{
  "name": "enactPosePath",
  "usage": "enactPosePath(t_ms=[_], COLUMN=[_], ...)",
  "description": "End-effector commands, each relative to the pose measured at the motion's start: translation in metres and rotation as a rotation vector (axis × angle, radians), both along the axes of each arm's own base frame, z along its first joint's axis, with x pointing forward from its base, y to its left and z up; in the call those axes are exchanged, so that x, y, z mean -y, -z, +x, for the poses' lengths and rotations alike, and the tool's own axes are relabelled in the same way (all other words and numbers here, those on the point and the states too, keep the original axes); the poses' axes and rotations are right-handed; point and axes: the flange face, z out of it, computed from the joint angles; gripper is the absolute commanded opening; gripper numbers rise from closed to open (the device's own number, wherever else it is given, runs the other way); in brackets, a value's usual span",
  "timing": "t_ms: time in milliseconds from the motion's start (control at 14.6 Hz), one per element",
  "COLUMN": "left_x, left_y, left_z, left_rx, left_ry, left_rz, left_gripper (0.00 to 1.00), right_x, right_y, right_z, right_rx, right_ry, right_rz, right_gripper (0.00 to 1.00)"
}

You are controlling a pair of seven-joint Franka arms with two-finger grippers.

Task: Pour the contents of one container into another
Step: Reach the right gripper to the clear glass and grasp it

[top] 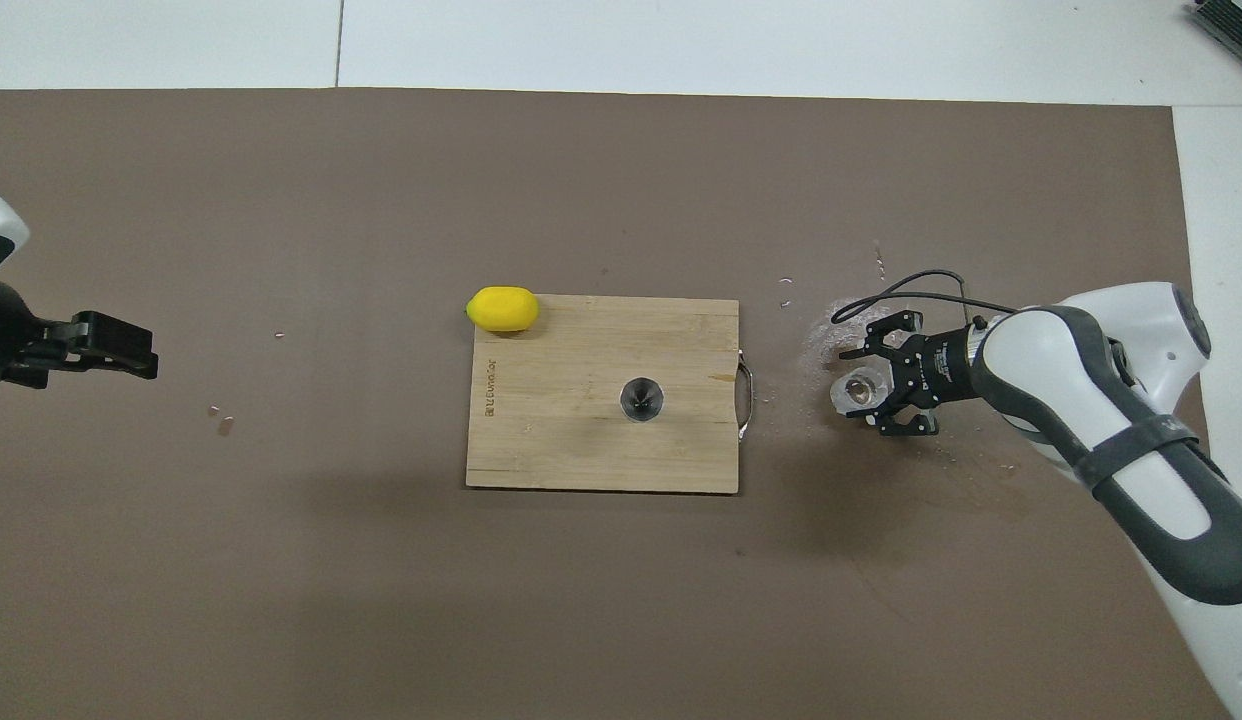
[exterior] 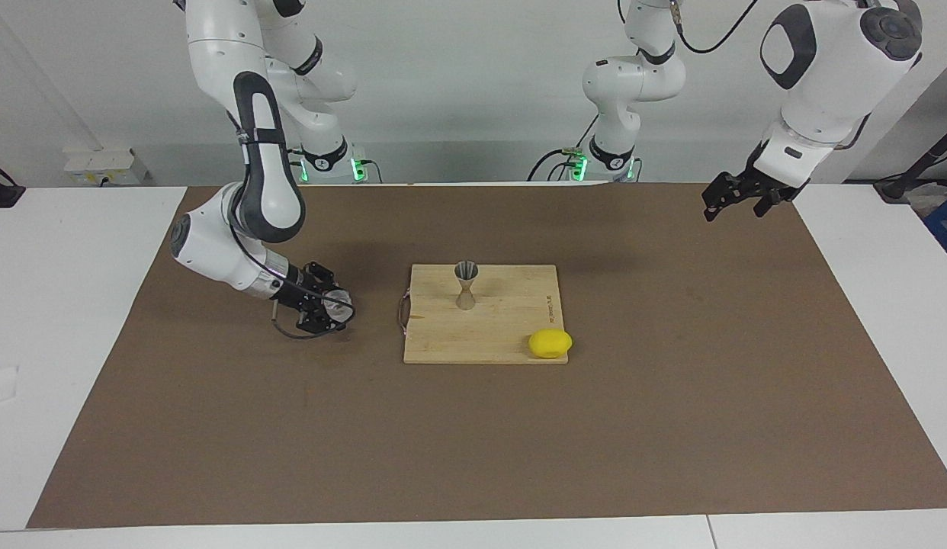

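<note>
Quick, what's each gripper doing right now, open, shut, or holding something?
Left gripper: open, holding nothing, waiting in the air at its own end of the table.
Right gripper: around the glass cup on the mat; a firm grip cannot be told.

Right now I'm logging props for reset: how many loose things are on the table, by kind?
Cups: 2, a clear glass cup and a grey metal hourglass-shaped measuring cup
Wooden cutting boards: 1
Yellow lemons: 1
Total: 4

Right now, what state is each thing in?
glass cup: upright on the mat, between the right end effector's fingers
right end effector: around the cup
metal measuring cup: upright on the cutting board
lemon: at the board's corner
left end effector: open, waiting
</note>
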Motion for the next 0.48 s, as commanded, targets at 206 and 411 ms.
enactPosePath(t_ms=[206,411], left_x=[0.001,0.002], left_y=[-0.007,-0.007], left_z=[-0.004,-0.004], left_rx=[-0.004,-0.004], left_ry=[0.002,0.004], left_rz=[0.002,0.002], left_gripper=[1.0,1.0], right_x=[0.001,-0.02], right_y=[-0.016,-0.036], right_z=[-0.001,0.002], right_rx=[0.039,0.048], right_ry=[0.014,0.018], right_rz=[0.024,0.021], right_gripper=[0.0,0.0])
